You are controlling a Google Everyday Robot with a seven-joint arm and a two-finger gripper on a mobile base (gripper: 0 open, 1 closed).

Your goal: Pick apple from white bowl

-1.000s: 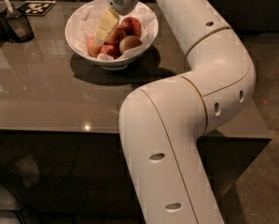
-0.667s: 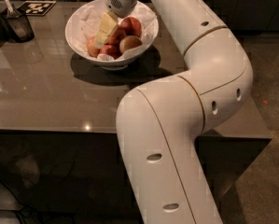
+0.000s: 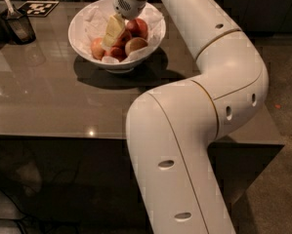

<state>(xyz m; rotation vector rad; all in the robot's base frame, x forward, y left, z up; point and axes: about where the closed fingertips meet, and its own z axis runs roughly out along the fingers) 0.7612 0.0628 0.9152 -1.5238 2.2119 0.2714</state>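
My jaws dip into the wide, glossy white paper-lined bowl (image 3: pixel 117 65) at the grey table's (image 3: pixel 48 96) 12 o'clock side, among round red-yellow apples (image 3: pixel 135 45). Whether they grasp one, I cannot tell.

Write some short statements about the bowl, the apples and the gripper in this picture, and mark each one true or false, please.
1. The gripper is inside the white bowl, right at the apples. True.
2. The white bowl holds only one apple. False: several apples lie in it.
3. Crumpled white paper lines the bowl. True.
4. The small dark container stands to the right of the bowl in the picture. False: it stands at the far left of the table, apart from the bowl.
5. One apple lies on the table outside the bowl. False: every apple in view is in the bowl.
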